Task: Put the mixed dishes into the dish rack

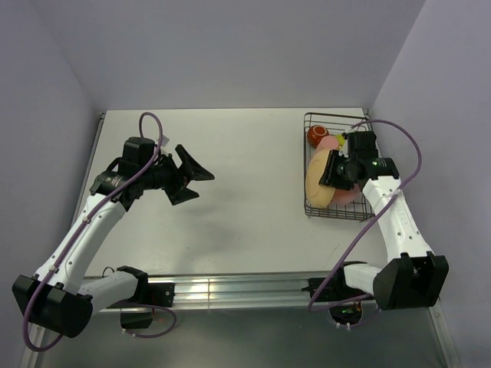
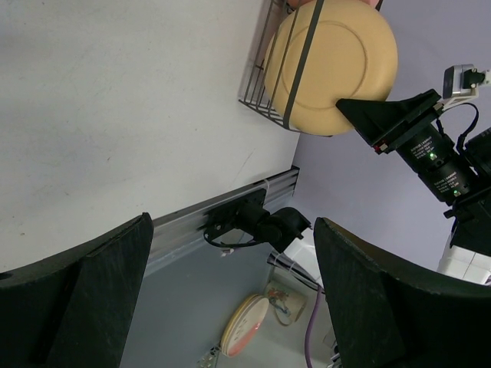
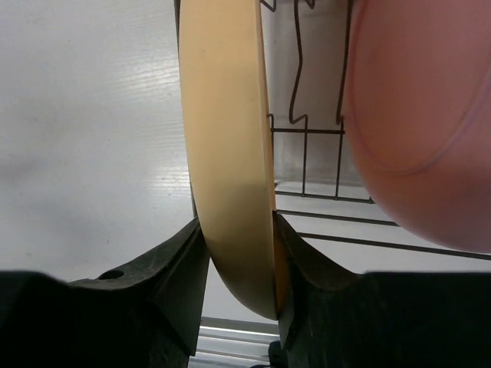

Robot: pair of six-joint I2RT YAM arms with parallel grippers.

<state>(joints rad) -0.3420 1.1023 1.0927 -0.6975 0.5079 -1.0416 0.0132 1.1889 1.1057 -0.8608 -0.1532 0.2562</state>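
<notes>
The right gripper point(image 3: 238, 230) is nearly closed, its two black fingers point(image 3: 180, 261) pressed against opposite faces of the pale orange plate point(image 3: 226, 115) and clamping it by the upper rim. That plate stands on edge inside the dish rack point(image 2: 261, 77), against the rack's left side. Just to its right, the pink plate point(image 3: 422, 115) also stands on edge in the rack, apart from the fingers. A dark red-brown mug point(image 1: 317, 136) lies at the far end of the rack, with something salmon-coloured just beside it. The left gripper point(image 1: 196, 175) has its jaws spread wide and holds nothing. It hangs over the bare left-middle of the table point(image 1: 245, 153), well apart from the rack, pointing right. The table is pale grey-white, and the rack sits at its far right corner. A metal rail point(image 1: 230, 290) runs along the near edge between the arm bases. Plain lavender walls close in the left, far and right sides.
</notes>
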